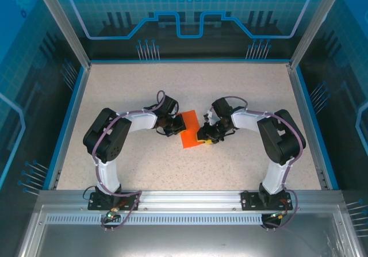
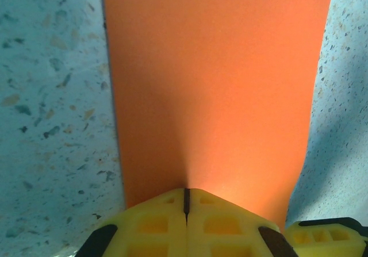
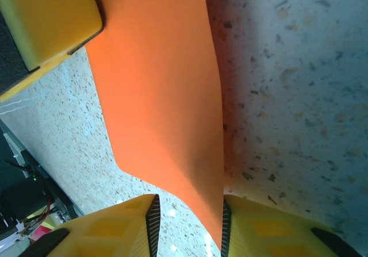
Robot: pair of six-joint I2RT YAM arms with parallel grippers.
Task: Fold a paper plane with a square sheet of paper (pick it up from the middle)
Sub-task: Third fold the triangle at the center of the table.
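One thin bright orange paper sheet (image 1: 190, 131) is lying mid speckled beige surface (image 1: 144, 96). The left claw (image 2: 186, 198) is pinching one edge, fully closed. The right claw (image 3: 187, 211) is straddling the opposite edge, narrowly parted.

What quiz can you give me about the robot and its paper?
1. True or false: the left gripper is shut.
2. What colour is the paper? A) blue B) orange C) white
3. Which gripper has its jaws apart, with the paper's edge between them?
Key: 1 true; 2 B; 3 the right gripper.
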